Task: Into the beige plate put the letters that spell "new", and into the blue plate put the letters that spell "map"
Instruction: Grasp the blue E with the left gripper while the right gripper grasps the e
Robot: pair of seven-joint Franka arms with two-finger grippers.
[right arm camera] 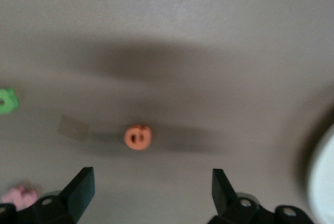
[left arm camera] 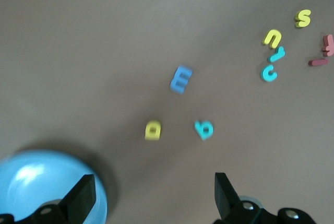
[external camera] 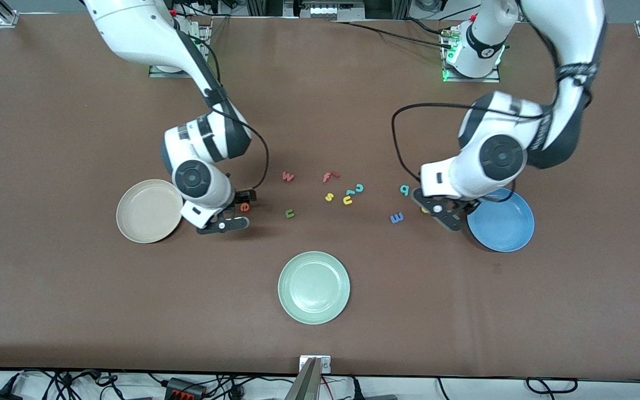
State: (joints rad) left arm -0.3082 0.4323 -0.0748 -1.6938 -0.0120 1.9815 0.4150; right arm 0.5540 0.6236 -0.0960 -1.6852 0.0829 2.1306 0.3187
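I had the right end effector (external camera: 235, 214), fingers spread, hovering over the orange e (right arm camera: 138, 137), a small foam blob beside the beige plate (external camera: 131, 229). The left end effector (external camera: 443, 214), likewise spread, hung by the blue plate (external camera: 511, 239), probably above the yellow letter (left arm camera: 152, 130) on the brown surface (external camera: 75, 305).

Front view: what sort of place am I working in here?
Probably a robotics lab bench, not a home. Two arms are bolted to a brown-covered table, aluminium framing stands at its corners, and loose cables run along its edge. The foam letters and plates look like test props.
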